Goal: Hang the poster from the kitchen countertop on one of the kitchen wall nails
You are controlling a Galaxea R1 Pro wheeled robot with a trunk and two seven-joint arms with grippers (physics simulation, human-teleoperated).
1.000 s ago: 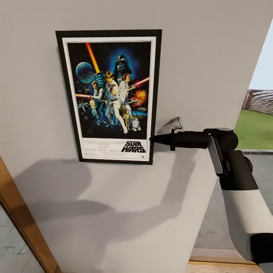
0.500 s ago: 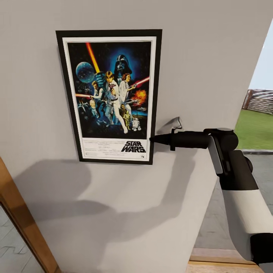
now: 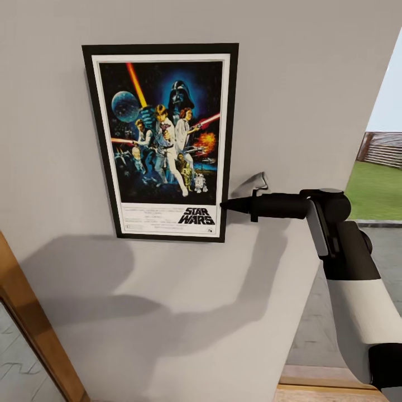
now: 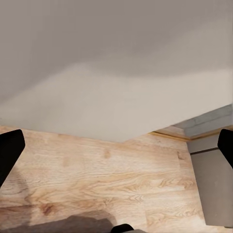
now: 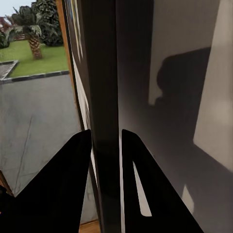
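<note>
Nothing has moved: right end effector (image 3: pixel 224 205) pinches the poster's (image 3: pixel 162 139) frame edge (against the wall (image 3: pixel 312 84)).

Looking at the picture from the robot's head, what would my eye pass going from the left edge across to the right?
Wooden door frame → poster on the grey wall → right pincer clamped on the poster's right edge → the robot's black-and-white arm → green lawn outside.

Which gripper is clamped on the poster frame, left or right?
The right gripper: its fingers sit either side of the poster's right frame edge, low down, against the wall. The left gripper is open, over wooden floor, holding nothing.
</note>
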